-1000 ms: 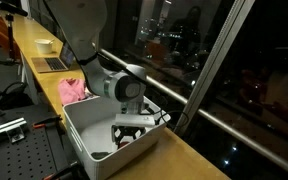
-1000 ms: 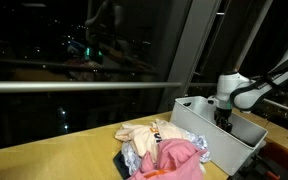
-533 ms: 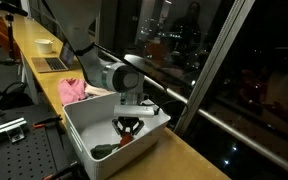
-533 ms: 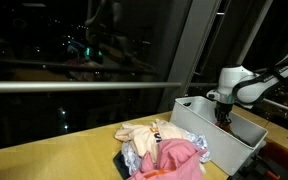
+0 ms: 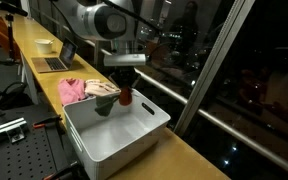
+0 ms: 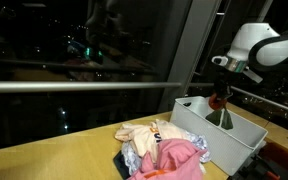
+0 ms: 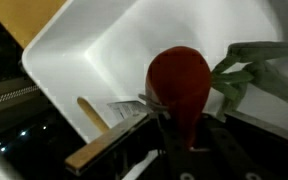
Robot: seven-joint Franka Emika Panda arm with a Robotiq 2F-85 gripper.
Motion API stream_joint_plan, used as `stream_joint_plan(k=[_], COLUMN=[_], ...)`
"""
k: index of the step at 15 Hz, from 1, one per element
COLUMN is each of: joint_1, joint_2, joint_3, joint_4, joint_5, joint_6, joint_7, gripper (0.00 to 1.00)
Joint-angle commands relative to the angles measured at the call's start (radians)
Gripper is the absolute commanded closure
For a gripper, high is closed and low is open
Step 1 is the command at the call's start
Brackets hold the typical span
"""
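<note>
Night windows (image 5: 239,60) back the counter (image 5: 189,160) as the gripper (image 5: 125,91), jaws pinched on a red-and-green plush toy (image 7: 180,78), holds it just above the white bin (image 5: 104,152); a straight, slow lift would clear its trailing leaves.

No text, label, brand, number or sign can be read in any view. In the wrist view a pale tag-like patch (image 7: 126,108) lies beside the red soft item (image 7: 179,78), too blurred to read. In an exterior view the white bin (image 5: 114,155) and the laptop (image 5: 52,63) show no legible marks.
</note>
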Motion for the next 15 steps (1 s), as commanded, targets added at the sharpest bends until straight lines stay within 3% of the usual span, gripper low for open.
stream_joint_plan(k=[1,5,9,15], joint_1=[0.058,0.163,0.22,0.179], joint_2=[-0.106,-0.074,0.018,0.112], joint_3=[0.064,0.135,0.18,0.209], joint_4=[0.045,0.225,0.349,0.331], joint_5=[0.151,0.238,0.303,0.505], joint_6=[-0.066,-0.169,-0.237,-0.265], joint_7=[-0.012,0.026,0.039,-0.049], gripper=[0.96,0.96,0.96,0.96])
